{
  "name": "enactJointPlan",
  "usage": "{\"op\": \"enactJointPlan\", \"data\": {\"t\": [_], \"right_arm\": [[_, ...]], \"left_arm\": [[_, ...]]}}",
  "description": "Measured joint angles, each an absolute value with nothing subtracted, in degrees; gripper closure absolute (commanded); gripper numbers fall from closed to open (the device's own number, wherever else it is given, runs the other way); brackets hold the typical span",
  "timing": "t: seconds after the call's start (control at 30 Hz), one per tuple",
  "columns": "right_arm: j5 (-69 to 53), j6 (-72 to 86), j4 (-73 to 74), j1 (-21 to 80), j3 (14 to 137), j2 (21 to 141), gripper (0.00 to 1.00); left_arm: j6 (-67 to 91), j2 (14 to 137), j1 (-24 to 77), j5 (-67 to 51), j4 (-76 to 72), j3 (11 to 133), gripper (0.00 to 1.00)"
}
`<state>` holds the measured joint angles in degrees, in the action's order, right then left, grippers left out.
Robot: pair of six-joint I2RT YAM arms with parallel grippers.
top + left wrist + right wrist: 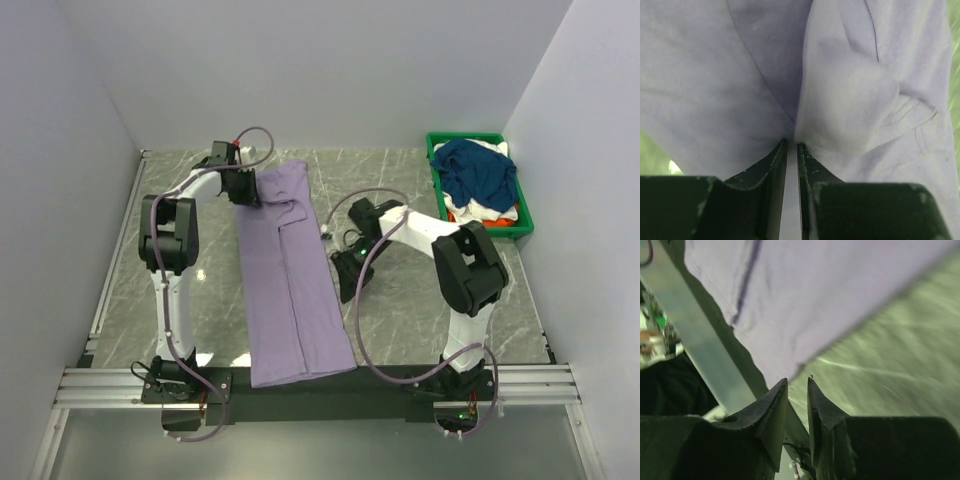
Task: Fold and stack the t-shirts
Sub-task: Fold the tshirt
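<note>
Lavender cloth fills nearly everything ahead of the left gripper (791, 142): the shirt (740, 75) spreads out beyond its tips, and a dark crease and a rounded bulge of fabric run together right where the tips meet it. Its fingers (774, 167) stand almost pressed together with a thin pale strip of cloth between them, so it is pinching the shirt. Seen from above, this gripper (248, 192) sits at the far left edge of the shirt (295, 290). The shirt lies folded into a long narrow strip on the marbled table (420, 290), most of its length running back from the gripper toward the arms' bases. The right gripper (345, 280) is low over the table just beside the strip's right edge, about midway along it. In its own view the right gripper (797, 380) has its fingers (771, 410) a slim gap apart with nothing between them. A corner of the shirt (815, 290) comes down right by the left-hand fingertip; whether it touches cannot be told. The table (890, 365) ahead and to the right is blurred, and a metal rail (695, 340) slants past on the left. Well away on this gripper's far side from the shirt, a green bin (470, 137) holds a navy shirt (480, 170) lying over white cloth (495, 212) and orange cloth (460, 217).
</note>
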<state>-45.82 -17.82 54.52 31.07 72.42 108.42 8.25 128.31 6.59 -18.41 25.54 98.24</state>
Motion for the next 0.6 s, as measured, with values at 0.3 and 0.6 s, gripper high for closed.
{"op": "enactJointPlan", "data": {"t": [0.3,0.6], "right_arm": [[-40.9,-17.4,54.3,20.3,73.4,107.9,0.7],[-39.0,-16.2,53.9,19.7,76.7,107.7,0.7]], "left_arm": [[8.7,143.0,8.0,-19.4,25.9,121.9,0.67],[6.3,135.1,7.8,-18.9,24.1,112.6,0.63]]}}
